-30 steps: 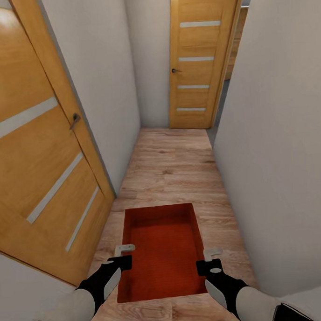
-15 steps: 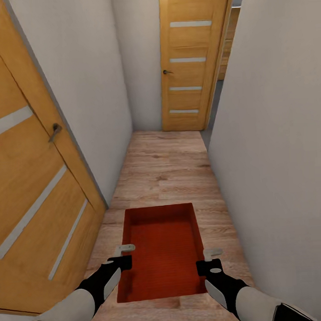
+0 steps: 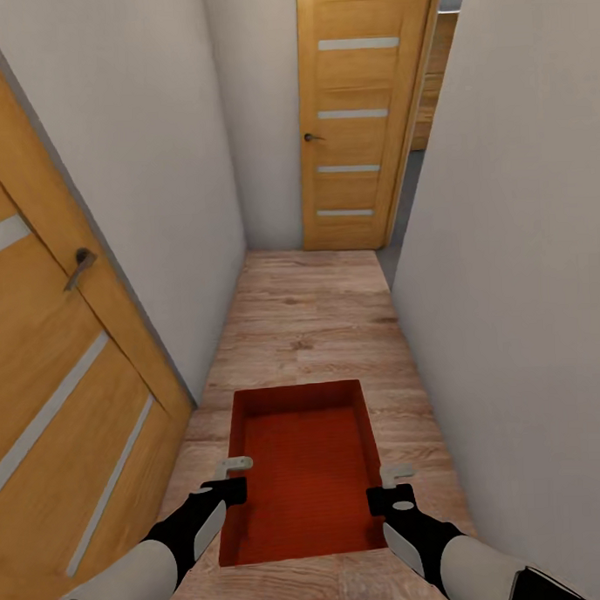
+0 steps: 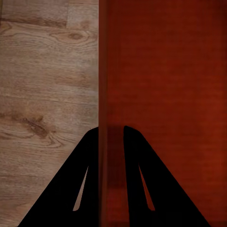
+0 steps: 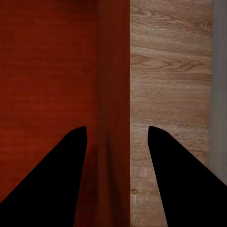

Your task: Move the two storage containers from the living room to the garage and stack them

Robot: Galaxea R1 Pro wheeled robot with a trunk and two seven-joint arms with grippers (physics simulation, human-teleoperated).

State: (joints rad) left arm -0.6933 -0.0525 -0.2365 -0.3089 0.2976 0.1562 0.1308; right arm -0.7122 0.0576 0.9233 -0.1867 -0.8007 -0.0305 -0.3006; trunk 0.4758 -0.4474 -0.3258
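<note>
One orange-red storage container (image 3: pixel 299 475) hangs open-top and empty in front of me over the light wood plank floor (image 3: pixel 309 317) of a narrow hallway. My left gripper (image 3: pixel 231 478) is at its left wall; in the left wrist view the fingers (image 4: pixel 111 130) loosely straddle that thin wall of the container (image 4: pixel 165 94). My right gripper (image 3: pixel 391 486) is at the right wall; in the right wrist view its fingers (image 5: pixel 117 127) straddle the wall of the container (image 5: pixel 47 71) with a gap on each side. The garage is out of view.
A shut wooden door (image 3: pixel 41 364) stands along the left. White walls (image 3: pixel 509 282) close both sides of the hallway. A shut wooden door (image 3: pixel 358 123) stands at the far end, with a dark opening (image 3: pixel 409 199) just right of it.
The view has advanced down the hallway: the left door has slid further left and closer, and the far door looks slightly nearer. Both grippers and the container hold the same pose.
</note>
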